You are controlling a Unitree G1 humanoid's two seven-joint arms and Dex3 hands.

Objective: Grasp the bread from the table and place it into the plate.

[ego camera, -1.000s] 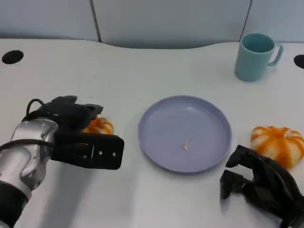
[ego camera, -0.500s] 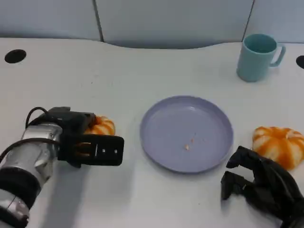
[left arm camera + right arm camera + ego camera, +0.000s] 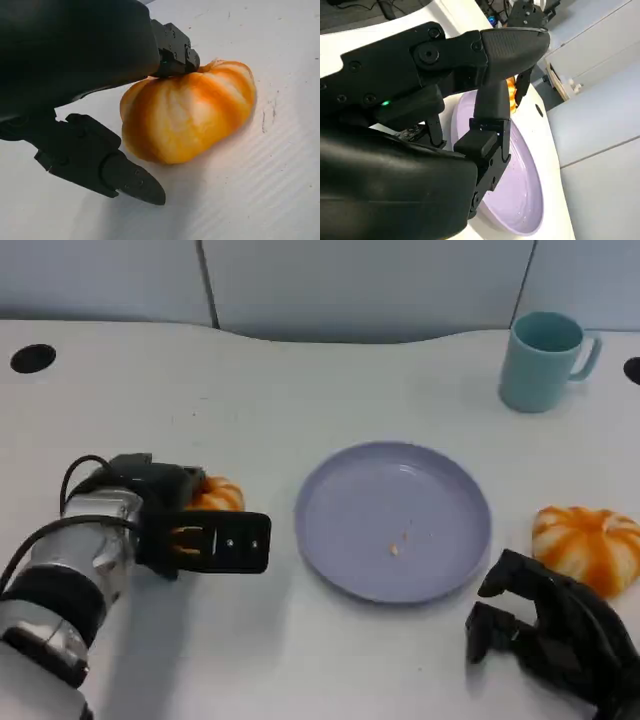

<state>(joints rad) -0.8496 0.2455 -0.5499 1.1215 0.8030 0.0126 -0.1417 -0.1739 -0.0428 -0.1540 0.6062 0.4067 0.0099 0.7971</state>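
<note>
A round orange-and-white striped bread (image 3: 218,494) lies on the white table, left of the lilac plate (image 3: 440,490), half hidden behind my left hand (image 3: 190,532). In the left wrist view the bread (image 3: 187,117) rests on the table between the fingers of my left hand (image 3: 85,65). One fingertip (image 3: 175,50) touches its top. The other finger (image 3: 107,167) lies low beside it, a little apart. My right hand (image 3: 545,635) rests at the near right of the plate, fingers loosely bent and holding nothing. The right wrist view shows that hand (image 3: 435,125) beside the plate (image 3: 520,190).
A second striped bread (image 3: 590,545) lies right of the plate, just beyond my right hand. A teal cup (image 3: 545,360) stands at the far right. A few crumbs (image 3: 397,545) lie in the plate. Black holes (image 3: 32,358) mark the table's far corners.
My left hand has come down and moved right, its fingers now on either side of the bread. The right hand has stayed put. The camera shifted slightly.
</note>
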